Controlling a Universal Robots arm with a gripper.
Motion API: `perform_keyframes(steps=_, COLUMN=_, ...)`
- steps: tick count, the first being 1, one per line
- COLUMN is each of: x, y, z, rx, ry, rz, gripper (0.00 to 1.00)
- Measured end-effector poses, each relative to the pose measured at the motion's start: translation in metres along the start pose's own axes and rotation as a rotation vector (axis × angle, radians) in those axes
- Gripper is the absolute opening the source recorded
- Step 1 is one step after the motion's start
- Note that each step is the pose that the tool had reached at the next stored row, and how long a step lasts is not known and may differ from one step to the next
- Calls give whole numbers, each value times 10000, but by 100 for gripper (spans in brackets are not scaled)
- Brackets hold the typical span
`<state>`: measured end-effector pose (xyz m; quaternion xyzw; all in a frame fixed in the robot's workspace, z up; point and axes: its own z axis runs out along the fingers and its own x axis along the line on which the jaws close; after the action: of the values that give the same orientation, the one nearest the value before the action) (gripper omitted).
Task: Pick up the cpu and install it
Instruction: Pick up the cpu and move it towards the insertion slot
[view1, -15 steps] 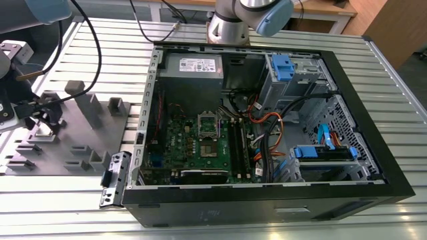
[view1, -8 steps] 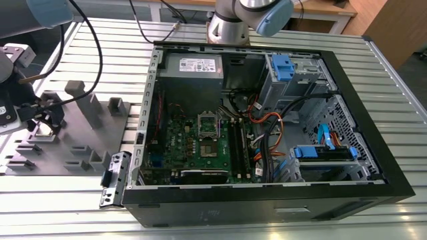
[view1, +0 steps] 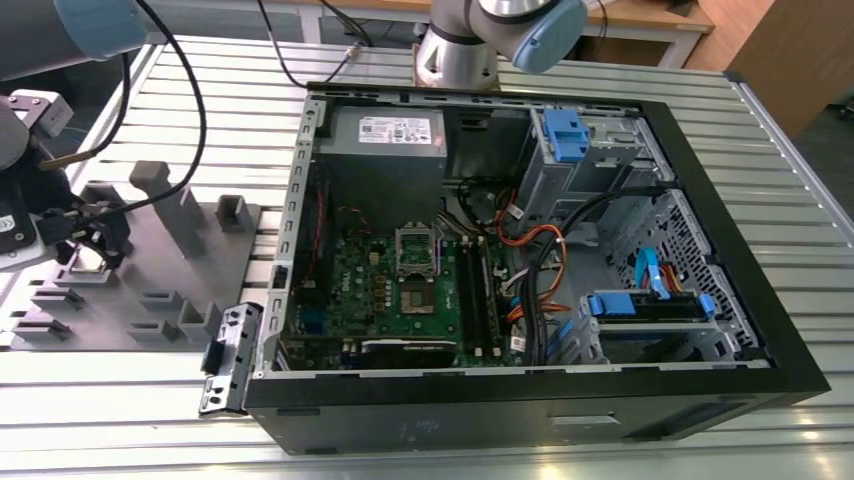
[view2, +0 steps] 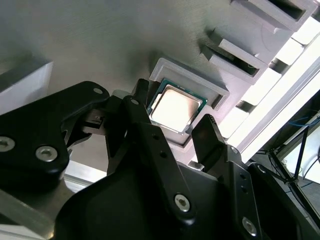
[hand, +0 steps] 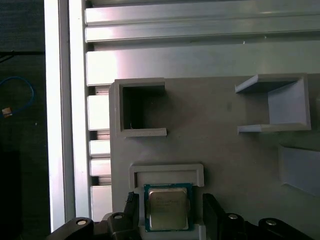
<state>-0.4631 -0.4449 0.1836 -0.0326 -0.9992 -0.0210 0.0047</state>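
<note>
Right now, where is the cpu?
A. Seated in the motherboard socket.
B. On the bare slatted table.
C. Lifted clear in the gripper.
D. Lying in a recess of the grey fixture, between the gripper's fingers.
D: in the first wrist view the cpu lies flat in its recess on the grey fixture, the gripper open, one finger either side.

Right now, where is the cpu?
The cpu lies in its pocket on the grey holder tray, between the fingers of the open tool, to the exterior view's left of the computer case.
</note>
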Motion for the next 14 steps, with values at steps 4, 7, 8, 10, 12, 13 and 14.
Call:
perform_keyframes(steps=4, x=0, y=0, z=10, rx=-2, ry=-3, rz=0, gripper=62)
perform_keyframes(steps=7, x=0, y=0, z=10, rx=1, ry=1, rz=0, gripper=62)
perform_keyframes(steps=8, x=0, y=0, z=10, rx=1, ry=1, rz=0, gripper=62)
perform_keyframes(steps=10, x=0, y=0, z=12, rx=-1, ry=-1, rz=0, gripper=62)
perform_keyframes(steps=12, x=0, y=0, z=13, rx=0, ry=-1, rz=0, gripper=62)
perform_keyframes(steps=13, x=0, y=0, z=13, rx=-1, ry=-1, rz=0, gripper=62)
perform_keyframes(steps=14, x=0, y=0, z=13, rx=-1, ry=-1, rz=0, gripper=62)
